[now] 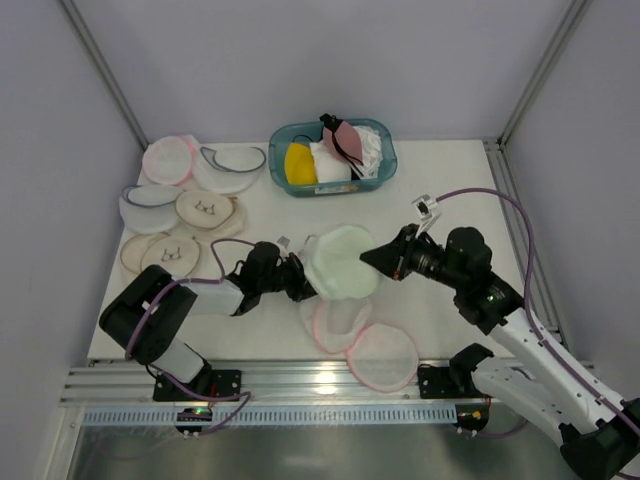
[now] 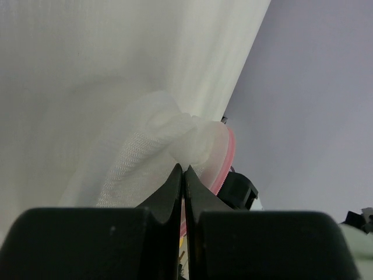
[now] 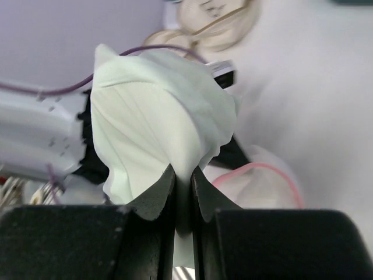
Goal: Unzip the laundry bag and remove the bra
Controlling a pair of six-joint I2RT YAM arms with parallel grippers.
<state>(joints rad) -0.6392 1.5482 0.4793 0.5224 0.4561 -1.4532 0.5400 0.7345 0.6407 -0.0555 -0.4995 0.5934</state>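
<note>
- Pinching the bra (image 3: 157, 128) with my right gripper (image 3: 183, 178): the 2 jaws are clenched on a fold of its pale mint fabric, and the rest of it fans out above my fingers.
- My left gripper (image 2: 183, 175) is clamped tight on a bunched knot of white mesh belonging to the laundry bag (image 2: 175, 137). The pink zipper rim curves past just at 3 o'clock of the pinch.
- Seen from above, the bra is held up near the middle of the table (image 1: 450, 190), between my 2 grippers. The left one is at its 9 o'clock and the right one at its 3 o'clock.
- The laundry bag lies open at the bra's 6 o'clock, showing 2 pink-rimmed round halves side by side near the table's front edge. Its upper mesh reaches up to my left jaws.
- The bra's lower edge overlaps the bag's mesh in the overhead view, so I cannot tell whether it is fully clear of the pouch.
- At 12 o'clock on the table stands a blue basket (image 1: 392, 160) holding a yellow bra (image 1: 299, 163), a mauve bra (image 1: 348, 140) with black straps, and some white cloth.
- At 10 o'clock lie a pinker round pouch (image 1: 167, 160) and 2 navy-trimmed pouches (image 1: 232, 165), with 2 beige round pieces (image 1: 205, 210) nearer to me.
</note>
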